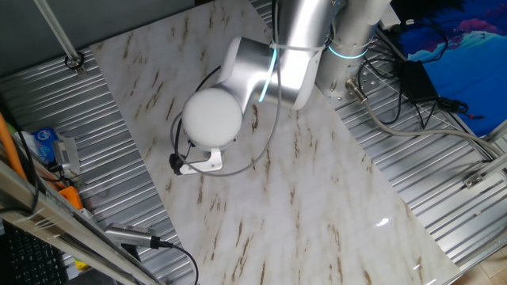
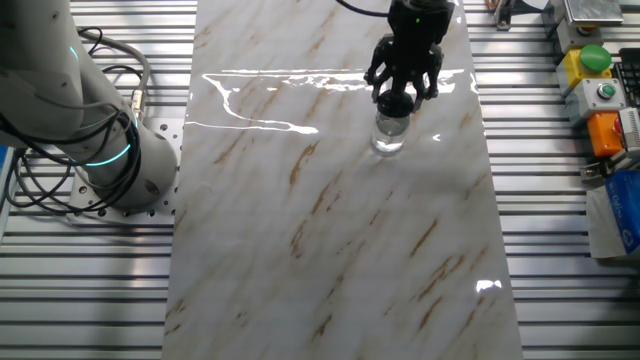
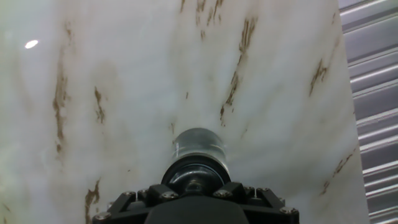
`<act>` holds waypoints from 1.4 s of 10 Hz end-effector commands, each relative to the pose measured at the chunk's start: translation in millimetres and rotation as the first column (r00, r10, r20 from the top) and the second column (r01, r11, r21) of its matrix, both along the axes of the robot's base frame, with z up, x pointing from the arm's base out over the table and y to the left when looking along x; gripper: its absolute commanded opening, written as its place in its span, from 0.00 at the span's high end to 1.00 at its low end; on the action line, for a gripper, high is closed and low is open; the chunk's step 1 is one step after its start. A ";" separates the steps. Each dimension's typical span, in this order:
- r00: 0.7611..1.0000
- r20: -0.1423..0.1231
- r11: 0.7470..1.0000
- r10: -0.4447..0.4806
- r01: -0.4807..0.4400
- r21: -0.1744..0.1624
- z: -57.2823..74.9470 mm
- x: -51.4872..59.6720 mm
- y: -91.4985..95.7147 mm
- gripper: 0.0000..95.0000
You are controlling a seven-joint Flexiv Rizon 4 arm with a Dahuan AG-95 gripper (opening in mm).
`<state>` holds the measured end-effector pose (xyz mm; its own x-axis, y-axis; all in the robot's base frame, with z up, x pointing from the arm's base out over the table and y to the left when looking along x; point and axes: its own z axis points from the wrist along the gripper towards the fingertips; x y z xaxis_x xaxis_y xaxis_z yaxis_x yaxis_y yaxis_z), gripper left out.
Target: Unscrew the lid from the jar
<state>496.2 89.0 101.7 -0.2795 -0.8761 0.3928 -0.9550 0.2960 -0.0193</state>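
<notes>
The clear jar stands upright on the marble tabletop near the far end, a little right of centre. Its black lid sits on top of it. My black gripper comes down from above, its fingers closed round the lid. In the hand view the lid fills the space between the jaws of the gripper, with the jar's see-through body beyond it. In one fixed view the arm hides the jar, the lid and the gripper.
The robot base with cables stands at the table's left. A box with a green button and an orange part sits off the right edge. Ribbed metal surrounds the marble. A white bracket hangs below the wrist.
</notes>
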 end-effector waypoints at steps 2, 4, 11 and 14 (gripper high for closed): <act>1.000 -0.003 0.999 0.030 -0.030 0.014 0.1 -0.1 0.5 0.40; 0.999 -0.005 0.999 0.037 -0.037 0.025 0.1 -0.1 0.5 0.40; 0.998 -0.013 0.998 0.059 -0.059 0.030 0.6 0.2 0.8 0.20; 0.999 -0.006 0.997 0.048 -0.047 0.067 11.8 -2.6 4.3 0.20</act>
<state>493.4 92.8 113.6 -0.2346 -0.9124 0.3354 -0.9680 0.2509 0.0055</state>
